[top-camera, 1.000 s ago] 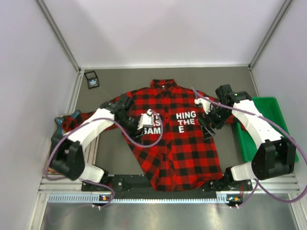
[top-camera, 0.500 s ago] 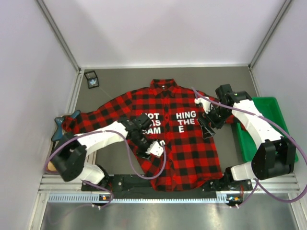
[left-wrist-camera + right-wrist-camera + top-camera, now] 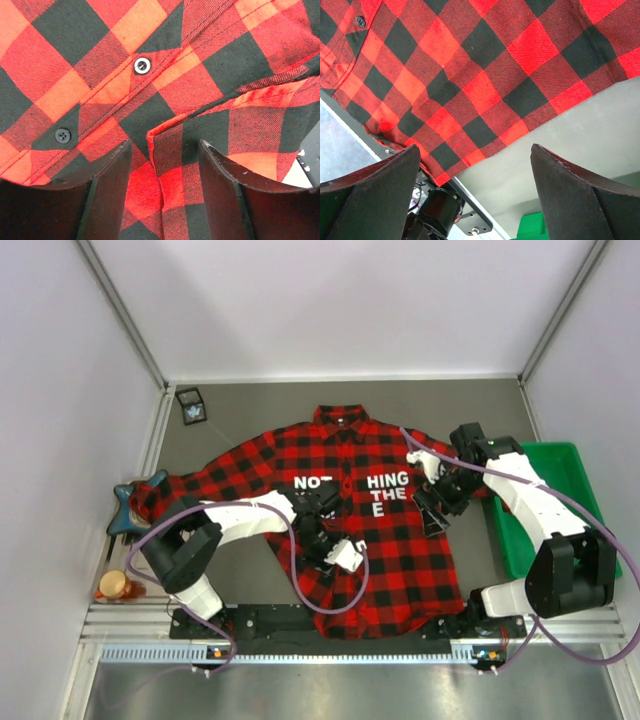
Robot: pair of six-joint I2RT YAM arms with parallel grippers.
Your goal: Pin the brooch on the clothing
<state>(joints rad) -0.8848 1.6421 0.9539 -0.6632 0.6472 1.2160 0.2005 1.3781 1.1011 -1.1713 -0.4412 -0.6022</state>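
The clothing [image 3: 390,550], a red-and-black plaid shirt with white lettering, lies spread flat in the middle of the table. The brooch [image 3: 189,412] is a tiny pale speck in a small dark box at the far left corner, well away from both arms. My left gripper [image 3: 328,540] is low over the shirt's lower button strip. In the left wrist view it [image 3: 165,150] stands open, straddling a raised folded edge of the cloth [image 3: 150,30] without pinching it. My right gripper [image 3: 432,510] hovers wide open over the shirt's right side, and in its own view it [image 3: 475,150] is empty above the hem [image 3: 485,45].
A green bin [image 3: 560,500] stands at the right table edge. A dark blue object [image 3: 135,502] lies by the left sleeve's cuff. A round orange-brown object [image 3: 113,586] sits at the near left. White walls close in three sides, and a metal rail [image 3: 340,650] runs along the front.
My left arm has swung from the shirt's left chest down to the lower button strip, still covering some of the lettering there. The right arm has barely moved.
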